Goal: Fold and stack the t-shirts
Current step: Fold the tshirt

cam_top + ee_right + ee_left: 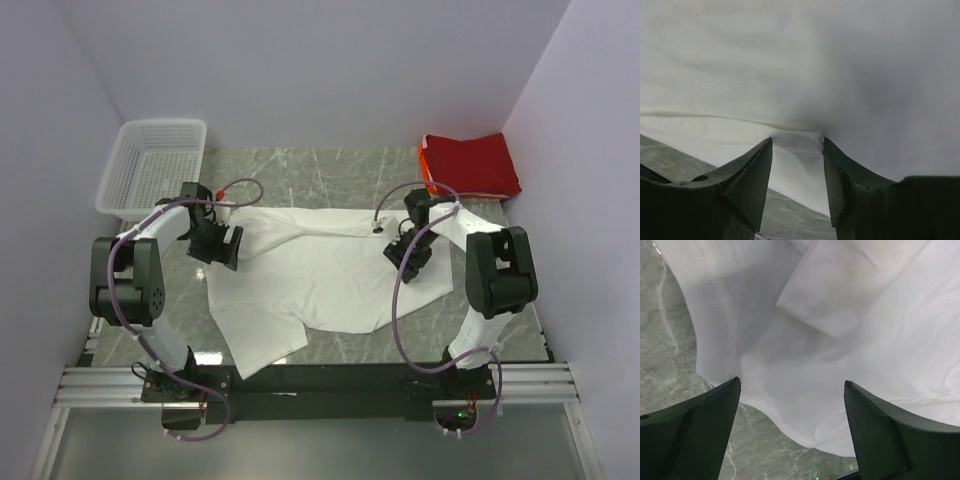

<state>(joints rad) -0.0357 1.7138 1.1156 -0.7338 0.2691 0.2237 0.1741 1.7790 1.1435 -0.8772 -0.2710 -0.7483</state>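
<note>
The white t-shirt [320, 275] lies spread and rumpled across the middle of the table, one sleeve hanging toward the front left. The red t-shirt [470, 165] lies folded at the back right. My left gripper [218, 247] is low over the white shirt's left edge. In the left wrist view it [792, 382] is wide open and empty above the shirt's hem [805, 405]. My right gripper [408, 258] is at the shirt's right edge. In the right wrist view it [796, 140] is part open, with a raised fold of white cloth [797, 150] between its tips.
A white mesh basket [155, 165] stands at the back left. The grey marble table [300, 170] is bare behind the shirt. Walls close in the left, right and back sides.
</note>
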